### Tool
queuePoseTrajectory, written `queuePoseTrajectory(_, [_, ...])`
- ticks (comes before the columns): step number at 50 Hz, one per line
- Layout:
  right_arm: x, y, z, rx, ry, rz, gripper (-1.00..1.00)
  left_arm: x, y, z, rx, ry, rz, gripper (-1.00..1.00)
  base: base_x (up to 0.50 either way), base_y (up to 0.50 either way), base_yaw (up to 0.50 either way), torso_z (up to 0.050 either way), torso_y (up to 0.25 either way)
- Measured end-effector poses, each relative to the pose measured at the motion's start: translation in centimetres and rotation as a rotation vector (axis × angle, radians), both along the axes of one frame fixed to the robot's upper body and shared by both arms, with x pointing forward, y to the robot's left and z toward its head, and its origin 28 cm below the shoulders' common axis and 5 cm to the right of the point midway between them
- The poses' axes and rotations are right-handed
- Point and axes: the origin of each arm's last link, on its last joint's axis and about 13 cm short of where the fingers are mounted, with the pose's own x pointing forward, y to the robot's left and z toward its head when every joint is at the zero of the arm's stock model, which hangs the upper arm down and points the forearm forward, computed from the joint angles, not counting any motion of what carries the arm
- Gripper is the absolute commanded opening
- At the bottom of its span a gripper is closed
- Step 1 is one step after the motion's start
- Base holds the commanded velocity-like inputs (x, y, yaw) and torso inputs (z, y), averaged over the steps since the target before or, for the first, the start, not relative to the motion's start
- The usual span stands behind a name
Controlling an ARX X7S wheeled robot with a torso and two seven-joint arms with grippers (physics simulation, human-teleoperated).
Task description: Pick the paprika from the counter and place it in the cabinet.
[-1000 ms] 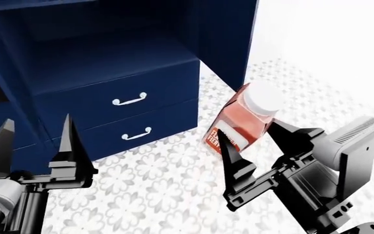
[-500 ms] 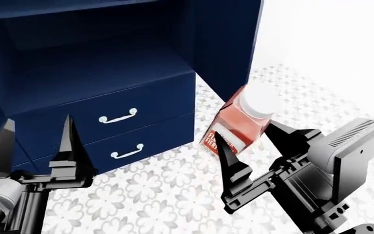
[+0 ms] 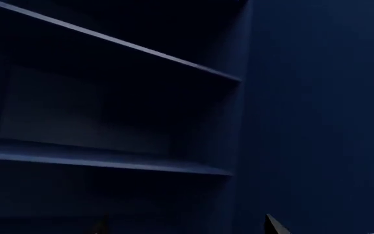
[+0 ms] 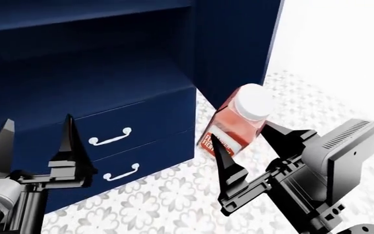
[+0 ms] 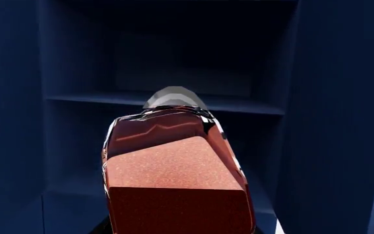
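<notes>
Before the cabinet (image 4: 233,44), right hand (image 4: 255,146) grips paprika (image 4: 239,124) (white-capped, red-orange).

Both arms are showing matte black hardware in the head view. The left gripper (image 4: 34,141) is presenting two tall, tapering, blade-like fingers on a stepped black crossbar, with a rounded pale grey housing sitting below it at the frame's corner. The right gripper (image 4: 252,146) is carrying the same pointed black fingers (triangular, thinning to sharp tips) on an angular black bracket. Behind it a boxy light grey module is showing a row of narrow ventilation slots along its upper face.
</notes>
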Motion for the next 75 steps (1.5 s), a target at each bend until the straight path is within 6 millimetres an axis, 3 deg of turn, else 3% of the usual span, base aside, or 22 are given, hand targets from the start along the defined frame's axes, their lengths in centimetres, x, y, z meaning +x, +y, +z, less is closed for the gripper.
queuePoseTrajectory(14, [0.04,0.12,0.00,-0.004,-0.001,0.005,-1.00,0.06,0.03,0.01,-0.001,0.002,0.000,1.00,0.45,-0.22,0.00,0.000,0.001])
queuePoseTrajectory(33, [-0.01,0.22,-0.11,-0.008,0.013,0.008,-1.00,0.01,0.05,0.03,-0.002,0.002,0.001,1.00,0.00,0.00,0.01,0.000,0.001])
queuePoseTrajectory(75, [-0.18,0.29,-0.17,-0.026,-0.022,0.010,-1.00,0.04,0.07,0.01,-0.001,0.001,0.002,1.00,0.00,0.00,0.50,0.000,0.000])
